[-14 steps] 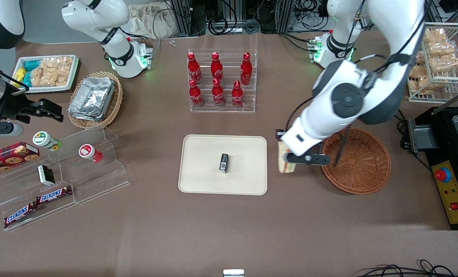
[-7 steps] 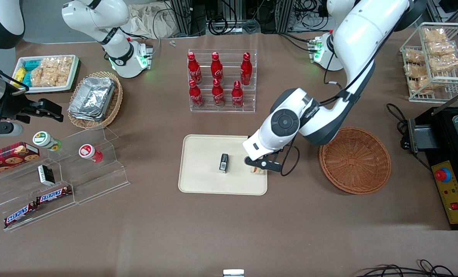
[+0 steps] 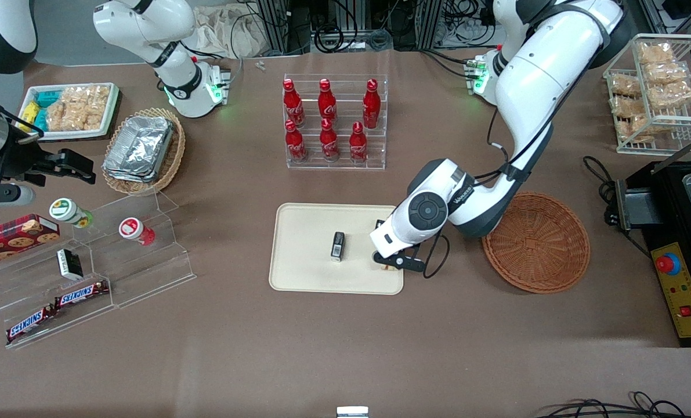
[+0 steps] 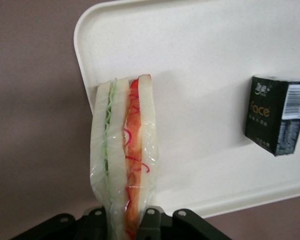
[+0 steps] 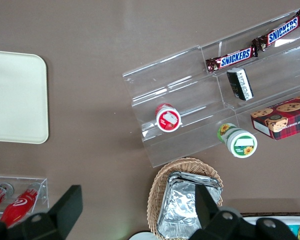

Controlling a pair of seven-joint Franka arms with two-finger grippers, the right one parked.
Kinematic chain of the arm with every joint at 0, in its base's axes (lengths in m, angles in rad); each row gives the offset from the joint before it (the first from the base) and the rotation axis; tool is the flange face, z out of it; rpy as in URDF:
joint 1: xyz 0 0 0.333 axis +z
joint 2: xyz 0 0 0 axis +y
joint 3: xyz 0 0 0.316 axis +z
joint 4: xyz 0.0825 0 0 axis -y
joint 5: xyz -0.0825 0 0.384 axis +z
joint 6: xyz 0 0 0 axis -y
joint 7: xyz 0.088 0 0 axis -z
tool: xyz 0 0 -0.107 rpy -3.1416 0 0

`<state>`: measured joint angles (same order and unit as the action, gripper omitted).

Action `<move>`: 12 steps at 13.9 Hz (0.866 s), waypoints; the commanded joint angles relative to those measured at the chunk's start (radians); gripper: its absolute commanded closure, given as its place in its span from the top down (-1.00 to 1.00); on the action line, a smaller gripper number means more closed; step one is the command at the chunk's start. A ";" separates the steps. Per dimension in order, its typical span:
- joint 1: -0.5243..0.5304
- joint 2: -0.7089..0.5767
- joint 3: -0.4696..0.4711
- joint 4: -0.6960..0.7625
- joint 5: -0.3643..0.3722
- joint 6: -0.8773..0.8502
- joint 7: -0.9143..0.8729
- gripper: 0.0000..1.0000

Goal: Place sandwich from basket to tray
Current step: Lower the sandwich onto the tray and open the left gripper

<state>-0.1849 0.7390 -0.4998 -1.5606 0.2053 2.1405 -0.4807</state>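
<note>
The sandwich [image 4: 124,160] is pinched between the two fingers of the left arm's end effector [image 4: 125,222], which press on its bread faces at the wide end, so the wedge stands on edge with its green and red-orange filling layers showing. It hangs over the edge of the tray [image 3: 304,273] that faces the basket, at about 3 o'clock from the tray's centre; its tip seems to lie over the cream surface just inside the rim, though whether it touches the tray cannot be told. From the front only a sliver of the sandwich [image 3: 387,267] shows under the end effector [image 3: 393,262], the rest being covered by the arm's wrist.

On the tray [image 4: 215,60], near its middle, a small black box [image 3: 337,245] stands, well apart from the sandwich; the wrist camera shows the box [image 4: 276,115] with a barcode on one face.

The basket [image 3: 539,244] sits on the brown worktop [image 3: 345,348] at 3 o'clock from the tray, toward the working arm's end, with nothing seen inside it.

At 12 o'clock from the tray, farther from the front camera, a clear rack of red bottles [image 3: 333,122] stands.
</note>
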 commanded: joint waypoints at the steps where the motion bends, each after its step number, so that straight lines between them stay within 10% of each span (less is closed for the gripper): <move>1: -0.048 0.017 0.037 0.034 -0.001 0.007 -0.038 -0.21; 2: -0.050 0.017 0.037 0.033 0.000 0.007 -0.071 -0.03; 3: -0.050 0.016 0.037 0.034 0.000 0.007 -0.090 0.95; 12: 0.097 -0.127 0.030 0.126 -0.135 -0.272 -0.081 1.00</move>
<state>-0.1546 0.6727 -0.4634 -1.4256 0.1050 1.9072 -0.5713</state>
